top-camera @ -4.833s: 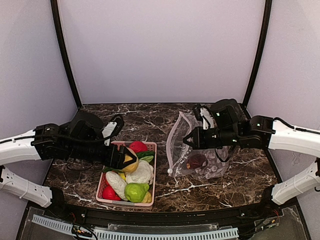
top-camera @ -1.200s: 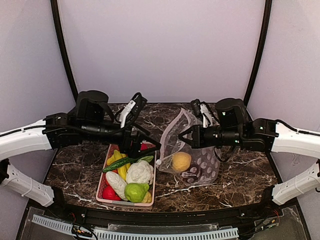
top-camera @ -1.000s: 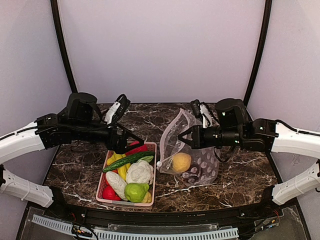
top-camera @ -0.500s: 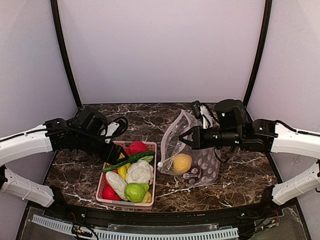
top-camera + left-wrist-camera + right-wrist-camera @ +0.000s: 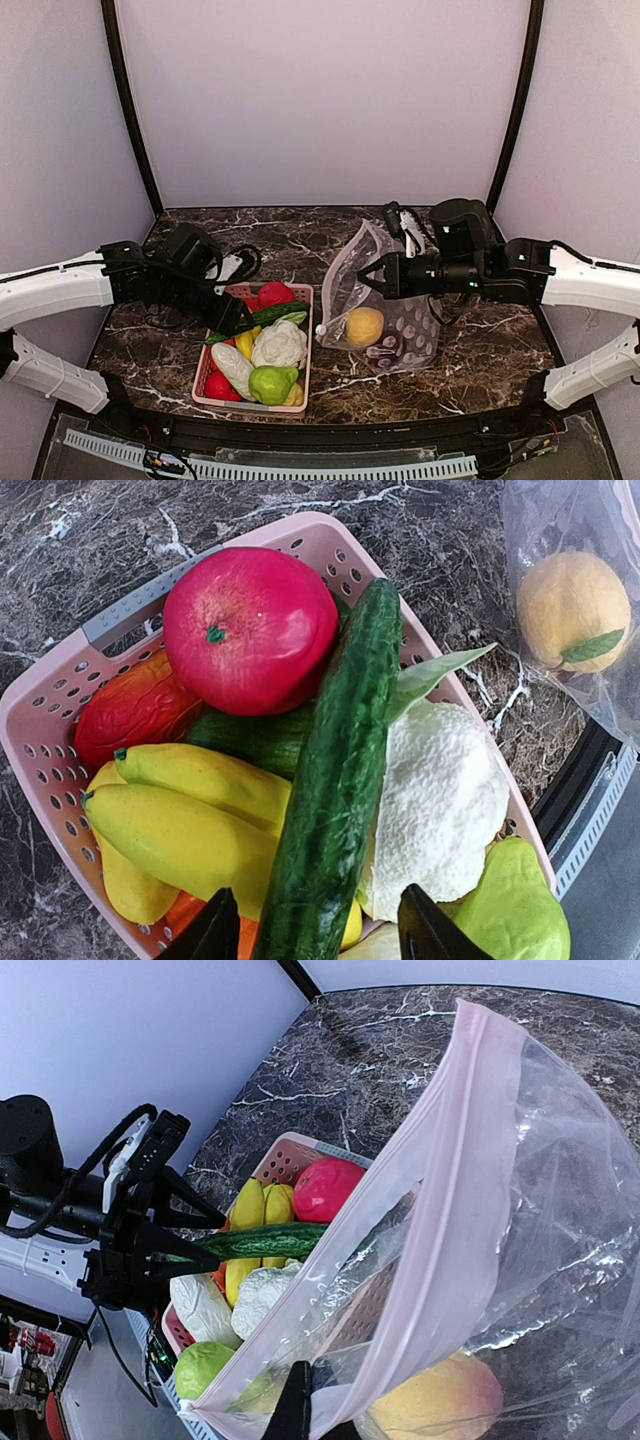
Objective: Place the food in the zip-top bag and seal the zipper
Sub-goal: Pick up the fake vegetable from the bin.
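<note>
The pink basket (image 5: 300,530) sits near the table's front edge, left of centre, with a green fruit (image 5: 272,382) at its near end and the cauliflower (image 5: 440,810) behind that. The cucumber (image 5: 335,770) lies slantwise on top of the heap, across the bananas (image 5: 190,810) and beside the red fruit (image 5: 250,630).

The left gripper (image 5: 320,925) straddles the cucumber's lower end. Its fingers (image 5: 215,935) stand partly apart, one on each side, with a gap showing on the cauliflower side, so no grip is evident. That arm reaches in low from the left, its wrist dipped over the basket's left rim.

Right of the basket stands the zip-top bag (image 5: 410,330), with the yellow-orange peach (image 5: 363,325) resting inside at the bottom. The right gripper (image 5: 372,278) is pinched closed on the bag's mouth edge by the zipper (image 5: 445,1160), holding it raised. That arm comes in level from the right, its gripper pointing left.
</note>
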`<state>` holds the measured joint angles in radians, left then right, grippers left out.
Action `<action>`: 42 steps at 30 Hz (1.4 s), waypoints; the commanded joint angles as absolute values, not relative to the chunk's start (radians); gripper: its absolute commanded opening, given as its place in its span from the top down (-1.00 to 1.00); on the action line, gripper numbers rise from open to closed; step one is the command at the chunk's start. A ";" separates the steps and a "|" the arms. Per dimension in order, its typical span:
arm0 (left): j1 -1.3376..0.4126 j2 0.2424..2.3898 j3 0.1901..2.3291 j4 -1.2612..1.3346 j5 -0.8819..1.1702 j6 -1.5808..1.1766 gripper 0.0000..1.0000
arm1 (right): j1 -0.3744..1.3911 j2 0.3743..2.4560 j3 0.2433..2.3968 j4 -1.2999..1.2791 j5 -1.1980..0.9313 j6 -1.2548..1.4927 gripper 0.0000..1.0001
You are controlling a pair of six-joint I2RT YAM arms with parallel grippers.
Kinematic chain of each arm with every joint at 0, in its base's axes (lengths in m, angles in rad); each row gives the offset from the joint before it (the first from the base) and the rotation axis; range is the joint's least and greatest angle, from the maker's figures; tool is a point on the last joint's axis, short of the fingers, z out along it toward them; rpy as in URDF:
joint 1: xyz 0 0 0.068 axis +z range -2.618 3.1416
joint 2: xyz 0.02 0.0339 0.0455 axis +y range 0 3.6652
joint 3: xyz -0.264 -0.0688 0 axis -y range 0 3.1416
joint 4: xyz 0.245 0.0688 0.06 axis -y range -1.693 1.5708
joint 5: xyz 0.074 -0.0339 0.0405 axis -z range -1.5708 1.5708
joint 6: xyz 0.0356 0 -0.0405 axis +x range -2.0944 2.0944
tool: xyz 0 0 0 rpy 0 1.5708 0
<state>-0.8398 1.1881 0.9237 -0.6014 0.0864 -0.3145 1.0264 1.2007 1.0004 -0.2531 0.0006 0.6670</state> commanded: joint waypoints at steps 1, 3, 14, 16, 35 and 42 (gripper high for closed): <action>-0.838 1.194 0.904 -0.626 0.083 -0.315 -0.08 | 1.019 1.209 1.010 -0.232 0.005 0.661 1.00; -0.839 1.197 0.904 -0.627 0.082 -0.312 -0.05 | 1.019 1.211 1.012 -0.230 0.005 0.660 1.00; -0.839 1.207 0.891 -0.641 0.070 -0.313 0.10 | 1.018 1.209 1.006 -0.230 0.005 0.663 1.00; -0.838 1.206 0.889 -0.643 0.069 -0.314 0.14 | 1.018 1.206 1.006 -0.230 0.005 0.663 1.00; -0.838 1.137 0.904 -0.651 0.055 -0.324 0.42 | 1.016 1.200 1.000 -0.231 0.004 0.661 1.00; -0.838 1.079 0.932 -0.652 0.012 -0.344 0.47 | 1.006 1.201 1.003 -0.233 0.006 0.643 1.00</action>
